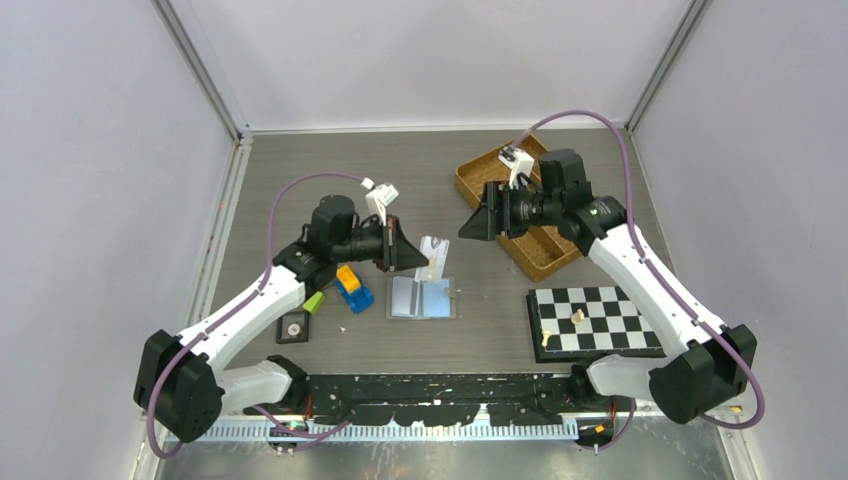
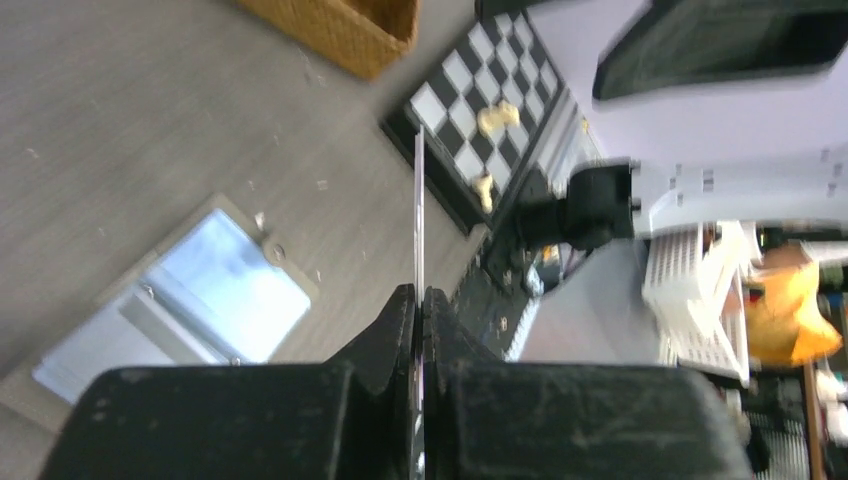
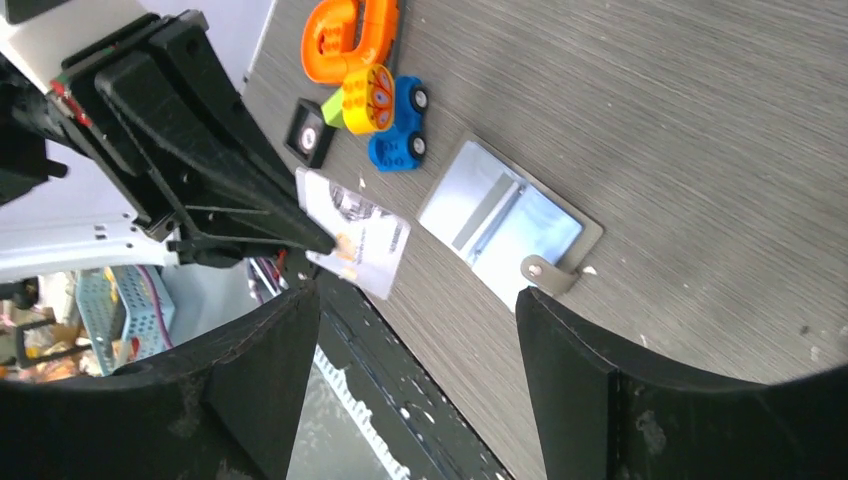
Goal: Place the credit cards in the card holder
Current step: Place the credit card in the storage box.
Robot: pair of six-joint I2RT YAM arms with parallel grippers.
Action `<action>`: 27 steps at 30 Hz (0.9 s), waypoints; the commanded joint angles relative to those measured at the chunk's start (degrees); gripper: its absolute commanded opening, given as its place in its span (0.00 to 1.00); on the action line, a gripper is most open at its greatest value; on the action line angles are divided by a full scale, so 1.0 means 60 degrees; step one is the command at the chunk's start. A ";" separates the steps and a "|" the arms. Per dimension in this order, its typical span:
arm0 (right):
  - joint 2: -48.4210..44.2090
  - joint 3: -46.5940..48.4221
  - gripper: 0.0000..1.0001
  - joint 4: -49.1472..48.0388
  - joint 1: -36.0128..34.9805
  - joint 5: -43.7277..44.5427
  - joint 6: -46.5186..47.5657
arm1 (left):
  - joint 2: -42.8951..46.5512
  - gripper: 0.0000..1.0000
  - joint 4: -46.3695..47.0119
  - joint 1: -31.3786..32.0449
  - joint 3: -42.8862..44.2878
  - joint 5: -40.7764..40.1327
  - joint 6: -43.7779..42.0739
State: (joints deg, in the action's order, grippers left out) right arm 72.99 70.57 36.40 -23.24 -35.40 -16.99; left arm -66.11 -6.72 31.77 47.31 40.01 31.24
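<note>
While left jaws clamp this light, stiff, slick-looking credit card (image 3: 358, 235) by its edge, right jaws stand open.

Lighting is bright, even and diffuse; shadows on the counter (image 1: 400, 165) are faint. Past my left hand (image 2: 420, 298) the view is motion-blurred. Ahead of my right hand (image 3: 415, 312), the card holder (image 3: 500, 215) shows glare.

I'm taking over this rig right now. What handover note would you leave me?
Left gripper: shut on one card, held on edge in the air by the open card holder.
Right gripper: open, empty, near the basket.
Done: no card visibly inside the holder.
To do: slide this card into the holder; other cards are not in view.
</note>
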 commanded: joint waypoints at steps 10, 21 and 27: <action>-0.0430 -0.2135 0.77 -0.4622 0.0438 -0.0386 -0.2796 | -0.2128 0.00 0.5172 0.0008 0.0975 -0.1286 0.2925; 0.0682 -0.2553 0.62 -0.6688 0.1300 -0.1418 -0.3655 | -0.3443 0.00 0.6067 0.0008 0.1749 -0.0854 0.3396; 0.1060 -0.2558 0.28 -0.7252 0.1898 -0.1710 -0.3917 | -0.4471 0.00 0.6108 0.0009 0.2633 -0.0545 0.3435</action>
State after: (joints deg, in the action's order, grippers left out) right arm 78.52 55.27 -0.54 -14.35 -43.00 -38.68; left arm -89.91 25.10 31.77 58.39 34.54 51.13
